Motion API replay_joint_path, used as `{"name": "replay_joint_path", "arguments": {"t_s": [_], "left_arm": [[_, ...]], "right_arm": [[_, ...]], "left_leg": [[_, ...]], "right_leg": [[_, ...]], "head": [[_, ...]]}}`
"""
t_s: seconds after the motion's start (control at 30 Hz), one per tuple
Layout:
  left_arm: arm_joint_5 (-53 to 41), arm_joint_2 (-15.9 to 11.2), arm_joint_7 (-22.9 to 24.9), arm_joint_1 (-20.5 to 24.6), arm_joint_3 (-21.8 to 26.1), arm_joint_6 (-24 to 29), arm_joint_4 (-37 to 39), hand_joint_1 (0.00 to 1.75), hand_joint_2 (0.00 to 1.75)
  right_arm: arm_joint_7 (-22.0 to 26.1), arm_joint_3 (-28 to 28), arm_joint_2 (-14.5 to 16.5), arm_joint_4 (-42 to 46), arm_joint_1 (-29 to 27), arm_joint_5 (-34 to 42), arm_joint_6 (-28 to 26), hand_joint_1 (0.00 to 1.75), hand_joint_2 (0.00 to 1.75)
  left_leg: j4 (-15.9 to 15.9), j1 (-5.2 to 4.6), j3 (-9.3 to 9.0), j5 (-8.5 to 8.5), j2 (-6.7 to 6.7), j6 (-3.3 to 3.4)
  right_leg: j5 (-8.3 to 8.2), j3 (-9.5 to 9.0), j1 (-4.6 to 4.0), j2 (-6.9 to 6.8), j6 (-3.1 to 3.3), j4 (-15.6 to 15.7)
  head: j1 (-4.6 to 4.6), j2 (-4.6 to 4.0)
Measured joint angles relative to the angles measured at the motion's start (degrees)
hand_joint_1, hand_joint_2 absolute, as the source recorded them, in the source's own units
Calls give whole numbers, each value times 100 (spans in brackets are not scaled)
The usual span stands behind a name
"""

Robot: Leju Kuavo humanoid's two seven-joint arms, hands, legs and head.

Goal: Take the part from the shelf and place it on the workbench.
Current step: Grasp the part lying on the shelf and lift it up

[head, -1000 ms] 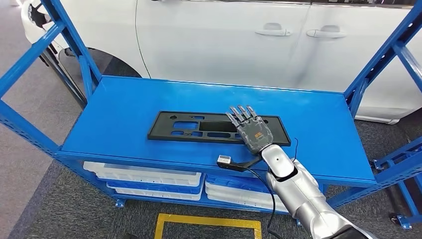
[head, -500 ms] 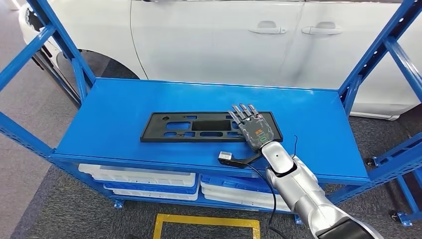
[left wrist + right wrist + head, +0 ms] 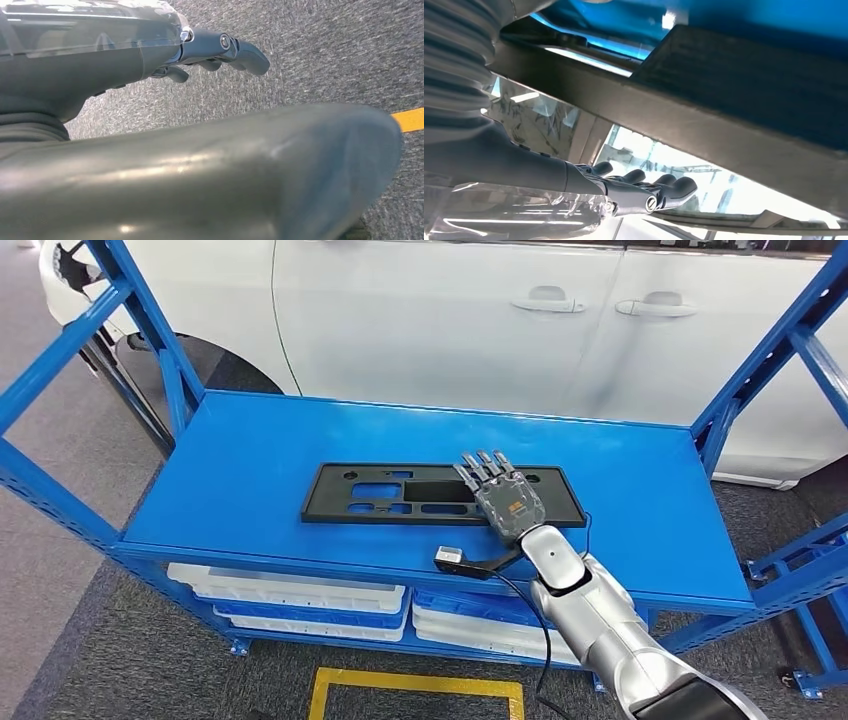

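While the black part lies flat on the blue shelf, I have the right robot hand over its right end, fingers straight, gripping nothing; lifting and carrying to the surface remain.

camera: swung back left | right hand: barely advanced over part

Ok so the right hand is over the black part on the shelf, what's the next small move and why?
Probably lower and close the fingers on the near edge of the black part: the right hand lies flat above its right end, fingers straight, gripping nothing.
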State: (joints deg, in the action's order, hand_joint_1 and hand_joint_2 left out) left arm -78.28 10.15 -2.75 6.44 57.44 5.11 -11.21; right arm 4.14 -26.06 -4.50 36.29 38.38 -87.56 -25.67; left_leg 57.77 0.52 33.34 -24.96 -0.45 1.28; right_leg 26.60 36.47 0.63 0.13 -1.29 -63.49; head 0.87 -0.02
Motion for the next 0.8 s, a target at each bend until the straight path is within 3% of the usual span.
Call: {"name": "replay_joint_path", "arguments": {"t_s": [0.03,0.07,0.17,0.2,0.27,0.33,0.37,0.4,0.43,0.5,0.57,0.7,0.73,0.8], "left_arm": [[4,0,-1,1,1,1,0,0,0],[8,0,-1,1,2,1,0,0,0],[14,0,-4,-4,7,2,0,0,0],[14,0,-6,-4,8,3,0,0,0],[14,-1,-10,-2,9,4,0,0,0],[12,-1,-10,-4,9,4,0,0,0],[9,-1,-9,-10,9,4,0,0,0],[7,-1,-9,-16,9,4,0,0,0],[4,-2,-9,-18,9,5,0,0,0],[1,-5,-9,-12,9,6,0,0,0],[-3,-9,-9,-3,8,6,0,0,0],[-5,-11,-2,-10,11,4,0,0,0],[-5,-12,-1,-8,12,4,0,0,0],[1,-12,0,-6,13,4,0,0,0]], "right_arm": [[4,-2,1,-5,15,0,5,19,175],[8,-5,1,-10,26,0,11,46,175],[19,-15,-3,-31,39,0,28,156,175],[19,-16,-2,-36,44,0,32,169,175],[21,-18,10,-44,53,0,50,172,175],[25,-19,24,-62,51,0,80,171,175],[26,-21,27,-74,46,0,91,172,175],[26,-23,28,-84,43,0,95,173,175],[26,-26,29,-92,41,0,95,174,175],[26,-31,30,-99,42,0,95,175,175],[26,-34,29,-103,46,0,95,175,175],[37,-46,27,-111,44,6,93,175,175],[49,-48,26,-113,48,10,93,175,175],[72,-50,24,-121,53,20,96,175,175]], "left_leg": [[8,-7,6,-6,-1,-21],[12,-12,16,-10,-1,-46],[12,-3,25,-18,1,-135],[67,1,44,-69,4,-163],[529,13,242,-358,9,-208],[1328,18,610,-724,11,-243],[1605,20,746,-798,11,-254],[1679,21,788,-761,12,-259],[1511,22,716,-611,12,-257],[704,20,333,-202,13,-229],[111,8,55,-13,9,-179],[-5,6,24,4,8,-53],[-22,14,19,17,10,-18],[-35,19,16,27,15,17]], "right_leg": [[-108,-145,-13,0,26,324],[-149,-224,-29,1,51,511],[-153,-232,-40,3,131,579],[-166,-243,-26,0,165,602],[-186,-263,-1,-7,221,638],[-184,-262,-4,-9,241,638],[-182,-262,-6,-10,242,636],[-181,-264,-7,-10,241,633],[-177,-269,-7,-9,236,629],[-155,-284,-14,-2,207,613],[-138,-275,-35,7,157,587],[-94,-234,-33,9,40,537],[6,-173,-25,8,11,394],[357,119,-12,4,-28,-253]], "head": [[0,0],[0,0],[0,0],[0,0],[0,0],[0,0],[0,0],[0,0],[0,0],[0,1],[0,1],[0,1],[0,1],[0,0]]}}
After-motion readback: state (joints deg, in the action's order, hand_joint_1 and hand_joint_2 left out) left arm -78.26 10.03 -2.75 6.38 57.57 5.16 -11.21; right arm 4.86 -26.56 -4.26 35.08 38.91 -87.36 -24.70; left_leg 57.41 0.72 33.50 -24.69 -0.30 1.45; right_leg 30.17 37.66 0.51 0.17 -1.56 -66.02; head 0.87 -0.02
